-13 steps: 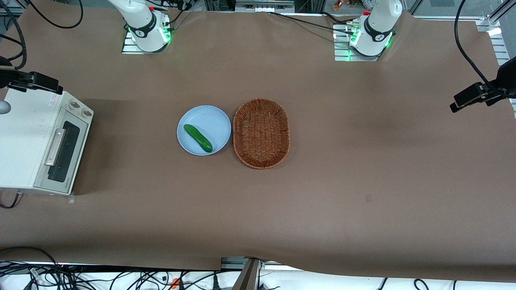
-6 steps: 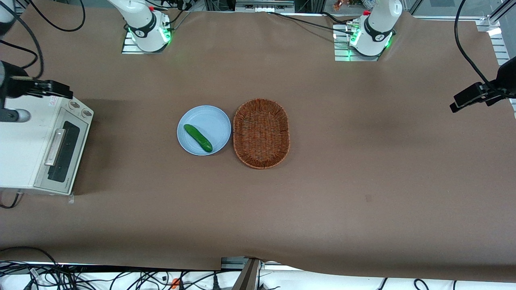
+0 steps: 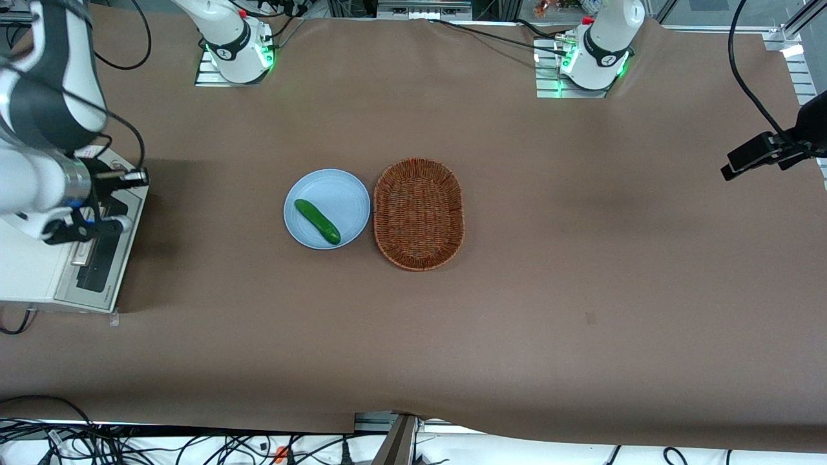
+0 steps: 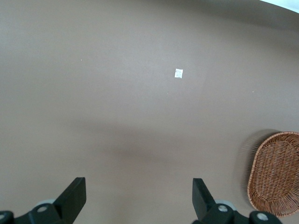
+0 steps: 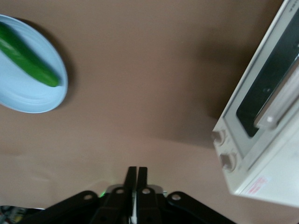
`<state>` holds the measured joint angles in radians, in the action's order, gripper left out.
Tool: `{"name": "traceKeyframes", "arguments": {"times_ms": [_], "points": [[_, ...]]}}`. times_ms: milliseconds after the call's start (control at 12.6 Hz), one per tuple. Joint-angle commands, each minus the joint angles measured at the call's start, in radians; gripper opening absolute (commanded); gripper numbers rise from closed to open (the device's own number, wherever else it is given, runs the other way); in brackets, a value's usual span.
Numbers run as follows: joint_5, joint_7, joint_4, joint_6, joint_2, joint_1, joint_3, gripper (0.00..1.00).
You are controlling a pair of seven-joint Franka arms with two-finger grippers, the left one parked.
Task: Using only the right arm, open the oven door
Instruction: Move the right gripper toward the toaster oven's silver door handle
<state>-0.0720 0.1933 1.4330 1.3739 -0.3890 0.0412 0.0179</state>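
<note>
The cream-white toaster oven (image 3: pixel 32 271) stands at the working arm's end of the table. Its oven door (image 3: pixel 103 255) with dark glass and a silver bar handle (image 3: pixel 80 253) is closed. The right arm (image 3: pixel 39 116) hangs over the oven and hides the knobs and part of the door in the front view. Its gripper (image 3: pixel 103 201) is above the door's knob end, not touching the handle. In the right wrist view the gripper (image 5: pixel 137 171) is shut and empty, with the door (image 5: pixel 264 100), handle (image 5: pixel 280 112) and two knobs (image 5: pixel 217 136) off to one side.
A light blue plate (image 3: pixel 342 190) with a green cucumber (image 3: pixel 317 221) lies mid-table, beside a brown wicker basket (image 3: pixel 418 213). Plate (image 5: pixel 28 95) and cucumber (image 5: pixel 28 58) also show in the right wrist view. The basket (image 4: pixel 275 172) shows in the left wrist view.
The right arm has swung in from the table's edge over the oven, now covering the knobs and part of the door. The door has stayed closed.
</note>
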Motion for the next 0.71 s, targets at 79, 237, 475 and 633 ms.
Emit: {"name": "traceKeyframes", "arguments": {"times_ms": [79, 237, 475, 633], "points": [[-0.139, 0.168, -0.009, 0.074, -0.080, -0.004, -0.001, 0.00], [-0.204, 0.205, -0.009, 0.111, -0.096, -0.023, 0.002, 0.00], [-0.343, 0.299, -0.011, 0.154, -0.116, -0.029, 0.004, 0.00], [-0.406, 0.331, -0.009, 0.194, -0.125, -0.043, 0.002, 0.00]]}}
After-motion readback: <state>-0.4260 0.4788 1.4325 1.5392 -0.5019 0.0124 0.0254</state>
